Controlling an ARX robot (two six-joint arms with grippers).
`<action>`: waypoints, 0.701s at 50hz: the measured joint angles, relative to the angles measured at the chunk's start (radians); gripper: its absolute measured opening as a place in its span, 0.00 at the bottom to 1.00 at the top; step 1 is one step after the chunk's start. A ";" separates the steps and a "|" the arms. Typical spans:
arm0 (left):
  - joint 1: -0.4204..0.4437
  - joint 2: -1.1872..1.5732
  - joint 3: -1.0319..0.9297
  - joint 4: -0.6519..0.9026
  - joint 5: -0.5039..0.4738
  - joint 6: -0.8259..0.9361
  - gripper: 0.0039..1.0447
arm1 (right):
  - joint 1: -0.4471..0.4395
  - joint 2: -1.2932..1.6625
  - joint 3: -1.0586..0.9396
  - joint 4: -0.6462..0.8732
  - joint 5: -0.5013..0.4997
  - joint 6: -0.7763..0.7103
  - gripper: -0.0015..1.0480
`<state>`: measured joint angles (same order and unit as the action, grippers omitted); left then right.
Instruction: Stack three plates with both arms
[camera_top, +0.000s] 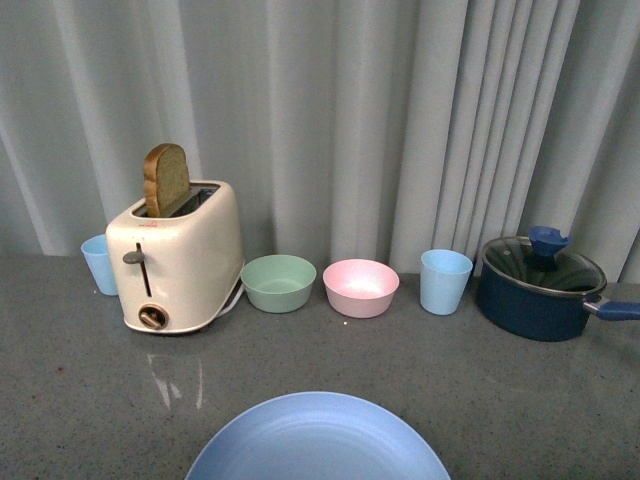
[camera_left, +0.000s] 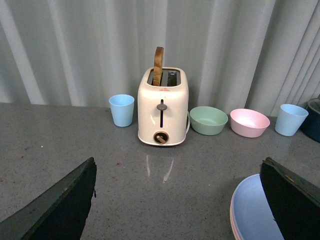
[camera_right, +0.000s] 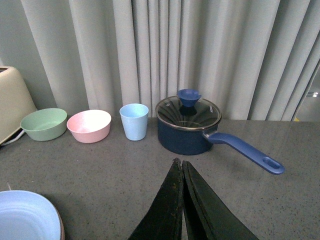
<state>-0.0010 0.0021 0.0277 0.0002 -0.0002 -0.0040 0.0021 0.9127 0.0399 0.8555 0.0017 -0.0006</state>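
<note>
Light blue plate (camera_top: 318, 440) lies at the near table edge, in front of the green and pink bowls, apparently atop a pink rim. Left gripper (camera_left: 175, 200), spread, sits beside it; right gripper (camera_right: 182, 205), pressed together, empty.

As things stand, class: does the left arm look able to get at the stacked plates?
Probably yes. The left gripper is open, and the blue plate topping the stack lies right by one finger, with bare countertop and nothing between them.
</note>
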 joint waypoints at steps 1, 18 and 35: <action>0.000 0.000 0.000 0.000 0.000 0.000 0.94 | 0.000 -0.016 -0.003 -0.014 0.000 0.000 0.03; 0.000 0.000 0.000 0.000 0.000 0.000 0.94 | 0.000 -0.309 -0.034 -0.265 -0.001 0.000 0.03; 0.000 0.000 0.000 0.000 0.000 0.000 0.94 | 0.000 -0.520 -0.034 -0.462 -0.001 0.000 0.03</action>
<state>-0.0010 0.0021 0.0277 0.0002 -0.0002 -0.0040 0.0017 0.3927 0.0059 0.3935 0.0010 -0.0006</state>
